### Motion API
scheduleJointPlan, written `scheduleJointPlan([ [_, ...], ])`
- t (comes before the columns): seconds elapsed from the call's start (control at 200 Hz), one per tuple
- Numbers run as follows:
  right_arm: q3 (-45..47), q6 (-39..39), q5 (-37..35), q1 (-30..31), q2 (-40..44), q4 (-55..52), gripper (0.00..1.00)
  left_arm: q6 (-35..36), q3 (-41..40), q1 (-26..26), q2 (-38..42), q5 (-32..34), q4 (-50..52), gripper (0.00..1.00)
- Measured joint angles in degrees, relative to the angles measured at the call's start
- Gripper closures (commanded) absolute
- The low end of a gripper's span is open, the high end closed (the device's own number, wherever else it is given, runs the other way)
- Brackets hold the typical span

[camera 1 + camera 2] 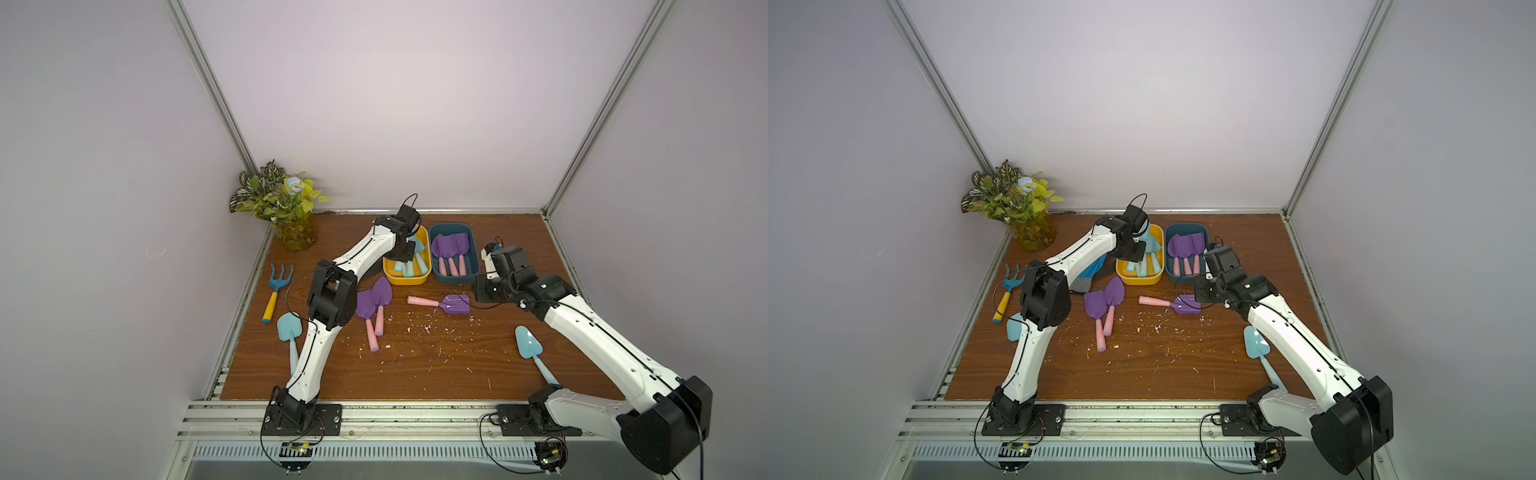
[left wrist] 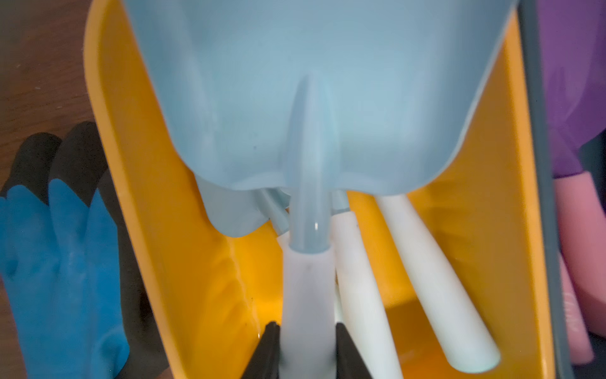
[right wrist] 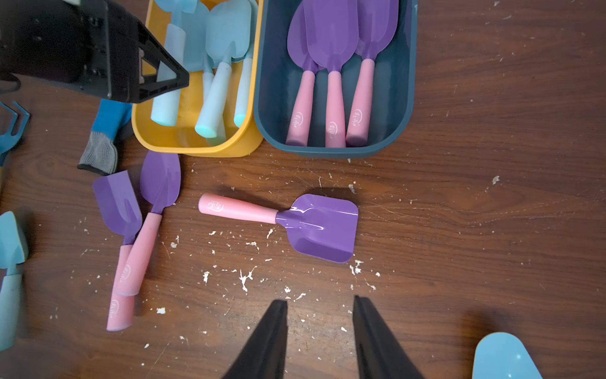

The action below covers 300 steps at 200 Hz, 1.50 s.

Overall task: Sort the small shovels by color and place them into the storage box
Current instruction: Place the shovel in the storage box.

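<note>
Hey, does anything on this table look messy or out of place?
Yes. White flecks litter the middle of the table, like spilled crumbs. A blue glove lies beside the yellow box, and a rake sits near the table's left edge; neither is a shovel.

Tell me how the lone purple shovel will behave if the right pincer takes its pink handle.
The lone purple shovel looks like moulded plastic, probably stiff and light. Its pink handle is round and tapered, so it may slide in the open right pincer. The broad blade lies on the table, so it should pivot rather than roll if pushed.
</note>
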State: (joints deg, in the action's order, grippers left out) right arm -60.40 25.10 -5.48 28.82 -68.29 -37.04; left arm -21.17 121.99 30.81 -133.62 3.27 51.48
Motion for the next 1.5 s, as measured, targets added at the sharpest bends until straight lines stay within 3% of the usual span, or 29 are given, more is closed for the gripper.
scheduleJointPlan([
  [0.435,1.2,0.0,0.0,0.0,0.0,0.6,0.60,0.2,0.0,0.0,-2.4,1.8,0.0,0.99],
  [1.501,2.3,0.0,0.0,0.0,0.1,0.9,0.60,0.3,-1.2,0.0,-2.4,2.5,0.0,0.80],
])
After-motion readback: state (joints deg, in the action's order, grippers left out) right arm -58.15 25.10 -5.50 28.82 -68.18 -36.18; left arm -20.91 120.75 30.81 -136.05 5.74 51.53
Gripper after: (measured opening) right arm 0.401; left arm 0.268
